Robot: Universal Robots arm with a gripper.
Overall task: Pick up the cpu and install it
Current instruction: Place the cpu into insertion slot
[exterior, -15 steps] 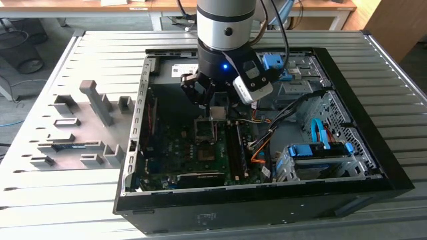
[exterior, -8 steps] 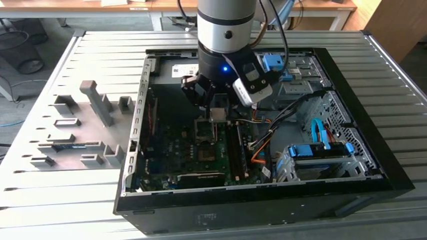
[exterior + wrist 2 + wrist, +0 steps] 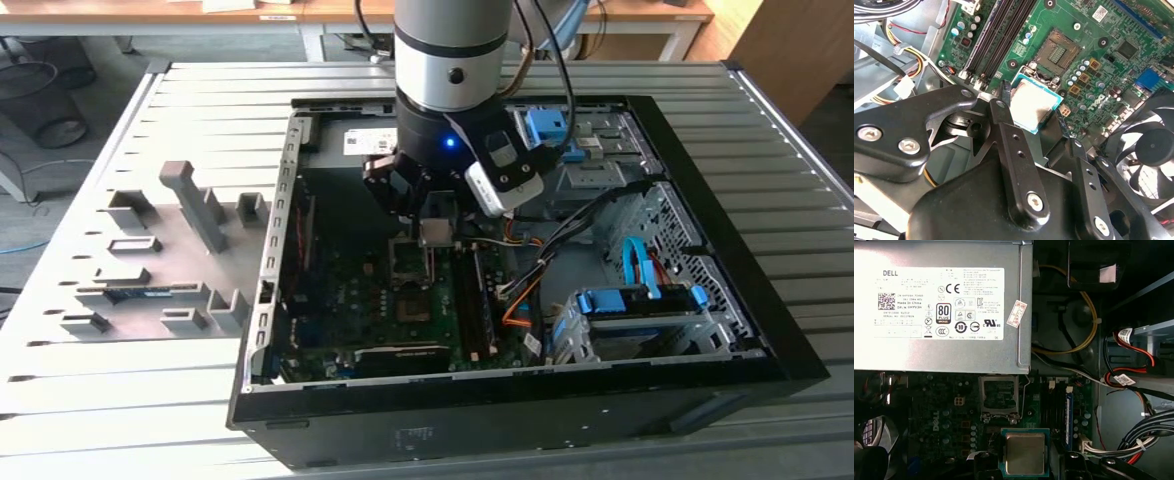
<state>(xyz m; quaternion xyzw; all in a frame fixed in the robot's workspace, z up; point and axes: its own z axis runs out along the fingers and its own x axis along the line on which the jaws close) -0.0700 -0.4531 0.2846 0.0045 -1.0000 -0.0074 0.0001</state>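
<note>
Above the motherboard, gripper clenched on opposite edges of the cpu, open socket just beyond

chip: in the second wrist view one corner lies behind the black fingers of the hand; in the exterior view the chip is seen as a small light-grey square.
hand: its body is cut off by the picture's edge in the second wrist view.
arm: cut off at the exterior view's upper edge; it covers part of the green board.
grey box: cut off by two edges in the first wrist view.
fan: partly outside the second wrist view.
counter: cut off at the exterior view's left, right and lower edges.
</note>
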